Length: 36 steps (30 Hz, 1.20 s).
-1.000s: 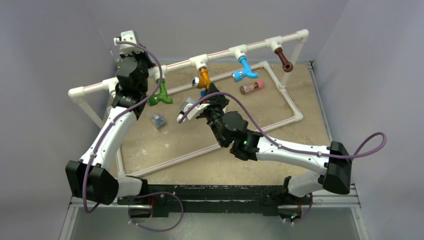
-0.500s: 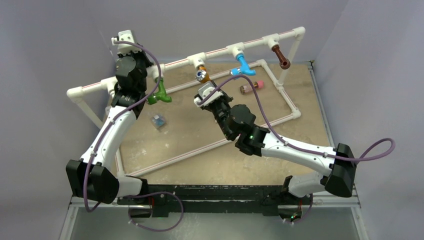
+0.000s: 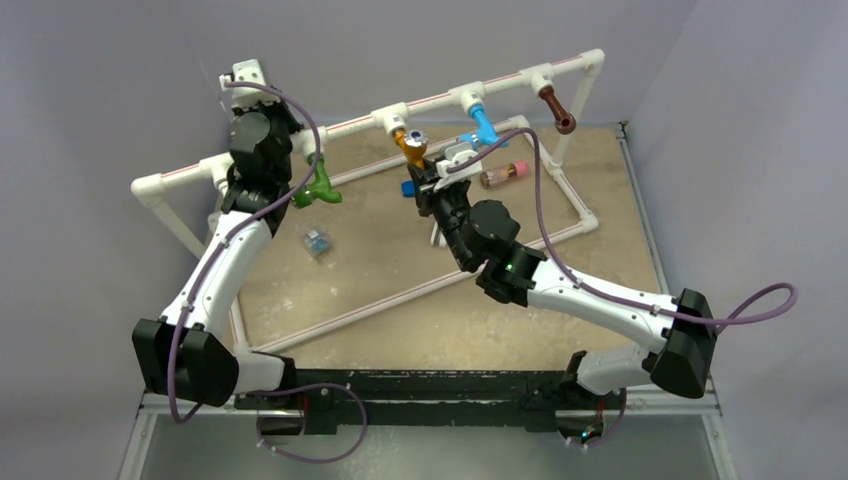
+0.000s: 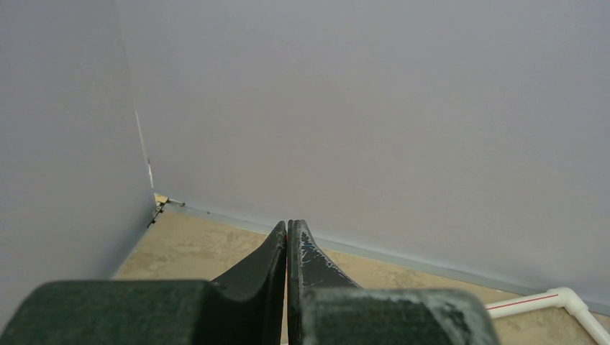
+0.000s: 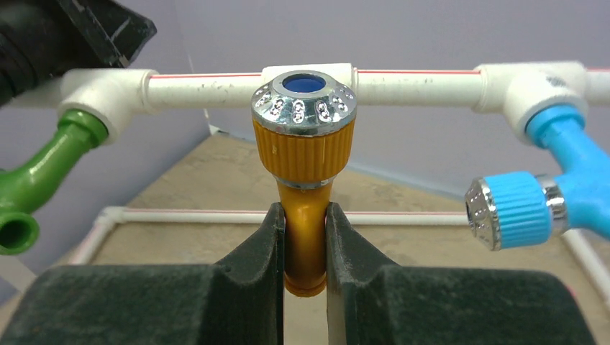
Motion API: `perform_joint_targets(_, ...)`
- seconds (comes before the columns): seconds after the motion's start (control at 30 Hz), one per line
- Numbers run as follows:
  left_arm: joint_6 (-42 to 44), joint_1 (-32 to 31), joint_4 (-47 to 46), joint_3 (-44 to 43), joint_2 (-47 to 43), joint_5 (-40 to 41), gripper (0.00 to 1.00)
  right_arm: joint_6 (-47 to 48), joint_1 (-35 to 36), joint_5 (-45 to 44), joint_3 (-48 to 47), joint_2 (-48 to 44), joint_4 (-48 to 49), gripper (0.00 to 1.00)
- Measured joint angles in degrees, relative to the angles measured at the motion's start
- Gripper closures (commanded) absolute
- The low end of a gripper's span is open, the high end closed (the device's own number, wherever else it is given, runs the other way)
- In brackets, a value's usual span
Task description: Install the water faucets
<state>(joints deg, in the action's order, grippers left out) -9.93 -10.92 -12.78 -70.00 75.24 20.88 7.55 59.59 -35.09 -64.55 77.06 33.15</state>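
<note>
The orange faucet (image 5: pixel 306 144) has a chrome-ringed nozzle and sits in the middle tee of the white pipe frame (image 5: pixel 201 79). My right gripper (image 5: pixel 305 215) is shut on its neck. In the top view the right gripper (image 3: pixel 428 170) sits just below the orange faucet (image 3: pixel 410 147). The green faucet (image 3: pixel 318 188) hangs from the tee to the left, and the blue faucet (image 3: pixel 483 130) and brown faucet (image 3: pixel 558 110) hang to the right. My left gripper (image 4: pixel 288 224) is shut and empty, pointing at the back wall, up by the top pipe near the green faucet's tee.
A clear cylinder with a pink end (image 3: pixel 503 174) lies on the tan board inside the frame. A small bluish part (image 3: pixel 318 242) lies on the board's left side. Grey walls close in behind and on both sides. The lower frame pipes (image 3: pixel 400 290) cross the board.
My right wrist has swung rightward and rolled while holding the orange faucet, turning it in its tee. The pipe frame has shifted slightly. The left arm has barely moved.
</note>
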Motion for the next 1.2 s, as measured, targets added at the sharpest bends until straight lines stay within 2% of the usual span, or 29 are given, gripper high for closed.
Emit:
perform_joint_targets(0.2,-0.02,0.02,0.0,0.0,0.0,0.09,1.0,-10.58,-0.22,-1.6,1.51,0.0,2.86,1.0)
perform_joint_targets(0.63,-0.02,0.68,-0.04,-0.02,0.09,0.37,1.0,-21.79,-0.37,-3.26,2.6,2.14,8.02,1.0)
perform_joint_targets(1.2,-0.28,1.33,-0.04,-0.15,0.2,0.35,1.0,-46.29,-1.73,-3.98,3.21,2.93,8.24,1.0)
